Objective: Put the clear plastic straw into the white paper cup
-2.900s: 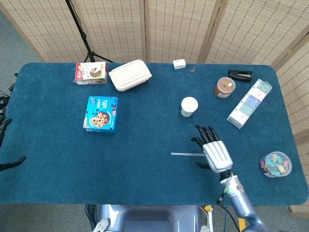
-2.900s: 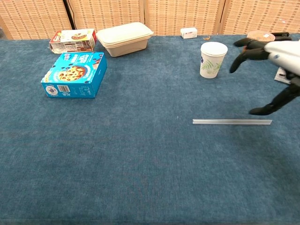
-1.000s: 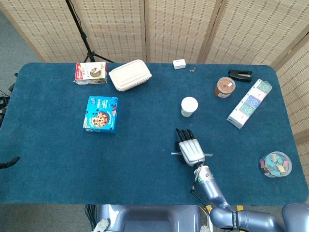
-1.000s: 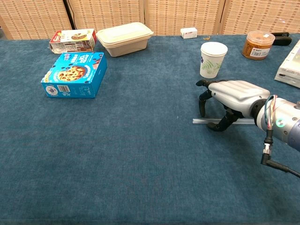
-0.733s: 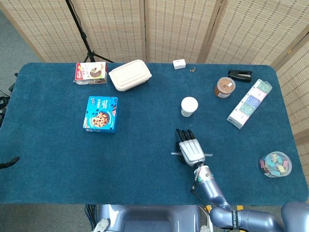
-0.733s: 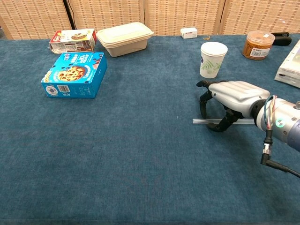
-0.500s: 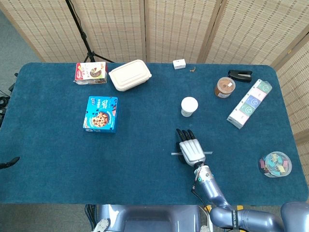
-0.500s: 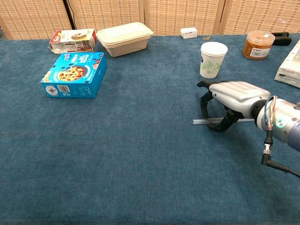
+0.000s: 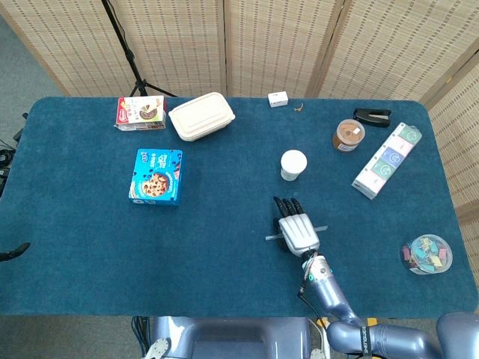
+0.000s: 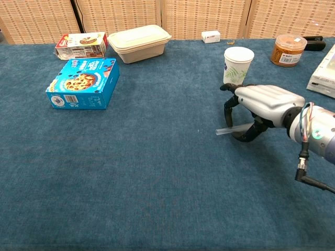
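Note:
My right hand [image 9: 297, 228] [image 10: 261, 106] pinches the clear plastic straw [image 9: 271, 238] [image 10: 226, 129] between thumb and fingers, palm down. The straw is tilted, and its left end sticks out just above the blue cloth. In the head view its other end pokes out to the hand's right. The white paper cup [image 9: 293, 164] [image 10: 237, 66] stands upright a short way beyond the hand, apart from it. Of my left hand only a dark fingertip [image 9: 13, 250] shows at the table's left edge.
A blue cookie box [image 9: 156, 176] lies at the left, with a white lidded container [image 9: 200, 116] and a red box [image 9: 141, 112] behind it. A brown jar [image 9: 348, 134], a black stapler [image 9: 372, 116], a long tea box [image 9: 387, 160] and a tub of clips [image 9: 426, 254] stand at the right.
My right hand came left over the straw, closed its fingers around it and raised it slightly off the cloth, so it now sits tilted. The cup has not moved.

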{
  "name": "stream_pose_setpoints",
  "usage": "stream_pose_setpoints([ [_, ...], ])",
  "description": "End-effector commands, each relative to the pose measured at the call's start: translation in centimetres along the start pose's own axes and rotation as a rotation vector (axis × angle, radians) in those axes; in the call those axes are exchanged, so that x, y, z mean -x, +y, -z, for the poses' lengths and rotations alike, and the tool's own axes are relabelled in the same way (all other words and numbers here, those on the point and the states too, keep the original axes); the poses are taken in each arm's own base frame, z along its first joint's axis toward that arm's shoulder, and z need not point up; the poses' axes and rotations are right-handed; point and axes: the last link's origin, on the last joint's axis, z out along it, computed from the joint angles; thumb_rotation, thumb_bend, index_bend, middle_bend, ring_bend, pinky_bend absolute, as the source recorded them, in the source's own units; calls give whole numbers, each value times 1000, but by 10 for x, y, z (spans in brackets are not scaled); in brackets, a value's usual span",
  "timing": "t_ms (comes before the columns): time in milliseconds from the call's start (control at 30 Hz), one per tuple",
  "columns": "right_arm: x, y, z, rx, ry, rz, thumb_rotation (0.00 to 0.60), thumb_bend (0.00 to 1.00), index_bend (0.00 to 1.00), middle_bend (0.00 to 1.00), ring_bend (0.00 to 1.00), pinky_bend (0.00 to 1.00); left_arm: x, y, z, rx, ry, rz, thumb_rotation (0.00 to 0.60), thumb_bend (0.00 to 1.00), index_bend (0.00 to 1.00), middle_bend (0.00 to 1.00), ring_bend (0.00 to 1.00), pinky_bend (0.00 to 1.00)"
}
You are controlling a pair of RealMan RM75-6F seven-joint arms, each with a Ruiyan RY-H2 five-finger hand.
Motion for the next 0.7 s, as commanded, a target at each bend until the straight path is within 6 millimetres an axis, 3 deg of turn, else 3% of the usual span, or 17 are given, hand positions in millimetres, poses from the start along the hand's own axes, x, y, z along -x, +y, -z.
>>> stream_pose_setpoints([
  [33,-16,-3,3,-29,53,-59,600,464,550,0,0,0,0,0,0,1,-2,0,600,0,0,0,0,0],
  [300,-66,-9,-1,-89,145,-290,600,511,554,0,0,0,1,1,1,6,-10,1,600,0,0,0,0,0],
  [467,-100,-4,-9,-112,223,-262,600,513,560,0,0,0,1,0,1,3,-16,7,600,0,0,0,0,0],
  [700,-146,-3,-27,-115,275,-416,600,518,565,0,0,0,2,-1,-1,-3,-25,11,600,0,0,0,0,0],
])
